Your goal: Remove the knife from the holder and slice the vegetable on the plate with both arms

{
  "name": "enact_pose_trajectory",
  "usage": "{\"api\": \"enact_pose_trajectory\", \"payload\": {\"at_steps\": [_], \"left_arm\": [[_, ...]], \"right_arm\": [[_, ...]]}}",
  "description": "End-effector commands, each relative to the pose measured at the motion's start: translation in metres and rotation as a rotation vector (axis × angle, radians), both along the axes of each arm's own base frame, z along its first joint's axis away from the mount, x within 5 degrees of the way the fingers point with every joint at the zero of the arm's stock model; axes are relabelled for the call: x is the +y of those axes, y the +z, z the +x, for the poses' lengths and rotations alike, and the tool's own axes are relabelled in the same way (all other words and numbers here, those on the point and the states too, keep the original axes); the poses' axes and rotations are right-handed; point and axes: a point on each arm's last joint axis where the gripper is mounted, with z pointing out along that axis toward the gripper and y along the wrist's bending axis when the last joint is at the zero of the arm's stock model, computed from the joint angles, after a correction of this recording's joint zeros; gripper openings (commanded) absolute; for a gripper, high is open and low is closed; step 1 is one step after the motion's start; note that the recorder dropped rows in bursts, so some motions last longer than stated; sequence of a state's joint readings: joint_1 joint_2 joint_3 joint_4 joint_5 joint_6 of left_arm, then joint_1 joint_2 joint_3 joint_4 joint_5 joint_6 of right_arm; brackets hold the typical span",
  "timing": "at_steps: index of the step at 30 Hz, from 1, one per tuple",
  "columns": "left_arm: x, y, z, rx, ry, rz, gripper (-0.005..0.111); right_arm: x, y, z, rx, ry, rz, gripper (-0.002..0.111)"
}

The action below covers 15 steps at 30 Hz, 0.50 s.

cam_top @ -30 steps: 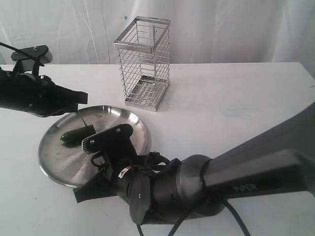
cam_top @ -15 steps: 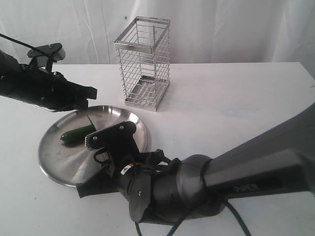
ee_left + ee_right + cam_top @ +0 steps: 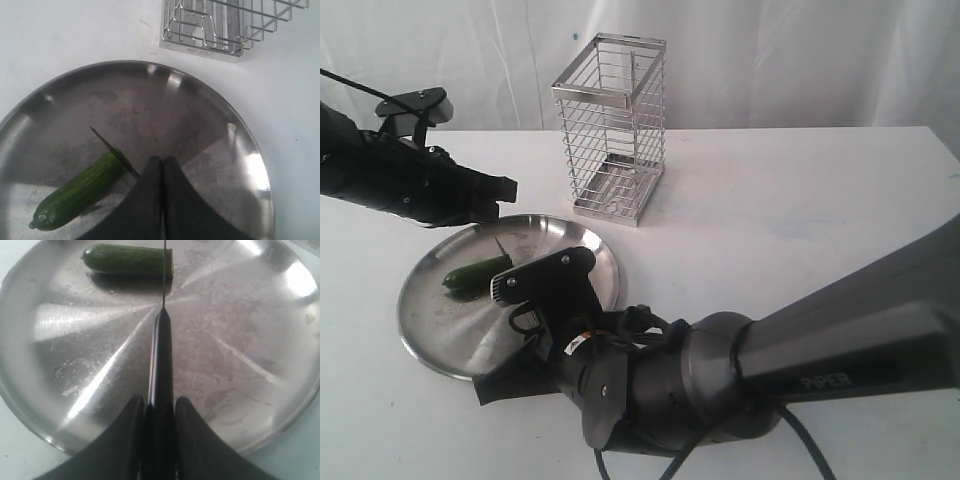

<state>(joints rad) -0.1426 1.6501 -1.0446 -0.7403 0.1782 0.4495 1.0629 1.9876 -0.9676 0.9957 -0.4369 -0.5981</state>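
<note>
White table, white curtain

A white table [image 3: 820, 190] is filling most of the exterior view, its matte top running back to a straight far edge and its right corner showing at the side. A white curtain [image 3: 770, 60] is hanging right behind that edge, covering the whole back in soft vertical folds with pale grey creases. Even, diffuse light is falling over everything, throwing only weak, blurred shadows on the tabletop. A faint bluish smudge [image 3: 790, 229] is marking the top right of the middle. In both wrist views the top is showing plain white.
</note>
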Motion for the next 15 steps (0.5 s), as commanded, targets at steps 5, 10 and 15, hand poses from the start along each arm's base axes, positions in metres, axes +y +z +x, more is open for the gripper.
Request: {"api": "enact_pose_trajectory", "payload": {"at_steps": [5, 10, 15], "left_arm": [[-0.003, -0.024, 0.005, 0.099, 0.008, -0.038, 0.000], [-0.003, -0.039, 0.011, 0.124, 0.058, -0.060, 0.000], [-0.001, -0.039, 0.014, 0.106, 0.074, -0.047, 0.000]], "right_arm": [[0.001, 0.006, 0.002, -0.001, 0.009, 0.009, 0.000], [0.002, 0.006, 0.002, 0.003, 0.013, 0.011, 0.000], [0.004, 0.008, 0.002, 0.009, 0.020, 0.018, 0.000]]}}
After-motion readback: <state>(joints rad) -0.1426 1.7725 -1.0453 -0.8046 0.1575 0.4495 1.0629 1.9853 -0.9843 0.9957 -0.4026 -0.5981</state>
